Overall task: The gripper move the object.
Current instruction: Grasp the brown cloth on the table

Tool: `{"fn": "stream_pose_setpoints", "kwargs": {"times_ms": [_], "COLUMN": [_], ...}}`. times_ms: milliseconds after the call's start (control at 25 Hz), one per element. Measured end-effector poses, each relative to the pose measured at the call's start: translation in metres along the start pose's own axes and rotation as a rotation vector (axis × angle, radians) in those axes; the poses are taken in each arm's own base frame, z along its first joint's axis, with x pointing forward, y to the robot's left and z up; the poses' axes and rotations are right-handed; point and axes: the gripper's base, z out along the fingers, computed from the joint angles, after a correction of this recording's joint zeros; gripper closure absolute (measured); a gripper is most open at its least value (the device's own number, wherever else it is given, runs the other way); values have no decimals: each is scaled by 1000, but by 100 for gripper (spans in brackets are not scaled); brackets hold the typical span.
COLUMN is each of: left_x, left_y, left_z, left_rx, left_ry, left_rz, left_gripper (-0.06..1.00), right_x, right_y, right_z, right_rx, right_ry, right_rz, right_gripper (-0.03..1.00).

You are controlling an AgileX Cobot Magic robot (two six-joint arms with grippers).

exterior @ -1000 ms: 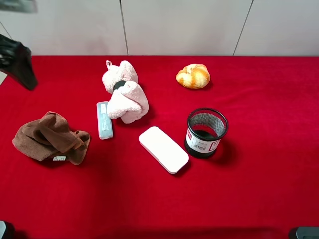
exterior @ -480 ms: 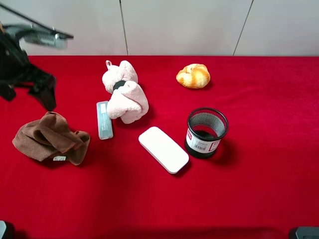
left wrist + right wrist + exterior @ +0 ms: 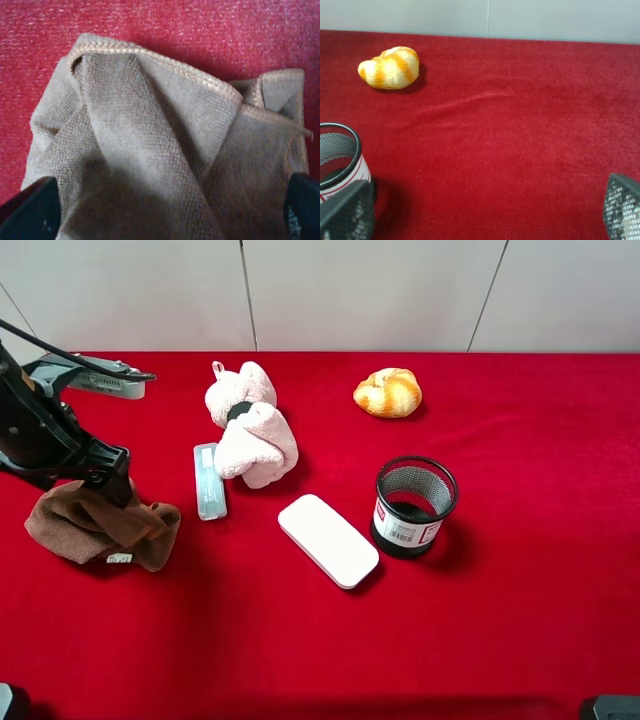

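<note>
Approach step: the jaws of the left arm [image 3: 38,430] stand wide open, holding nothing, directly over the brown cloth [image 3: 95,530], which lies crumpled at the left side of the red surface [image 3: 450,640], near a pale blue case [image 3: 208,482]. Next move, by judgement: lower and close on 1 raised fold of the soft, woven-textured, hemmed fabric.

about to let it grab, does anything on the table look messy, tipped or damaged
Only the brown cloth at the table's left, under the open left gripper: it lies crumpled in folds, white label poking out at its front edge. The mesh pen cup stands upright; nothing looks spilled or damaged.
</note>
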Motion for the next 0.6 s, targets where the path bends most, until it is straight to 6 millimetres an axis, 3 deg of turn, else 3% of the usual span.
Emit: {"fn": "stream_pose_setpoints", "kwargs": {"times_ms": [160, 600], "left_x": [0, -6], "left_y": [0, -3], "left_z": [8, 62], "left_rx": [1, 18], "left_ry": [4, 114], "left_rz": [-20, -46], "left_gripper": [6, 6], "right_x": [0, 0], "right_y": [0, 0], "right_z": [0, 0], "right_rx": [0, 0], "right_ry": [0, 0], "right_rz": [0, 0], "right_gripper": [27, 27]}}
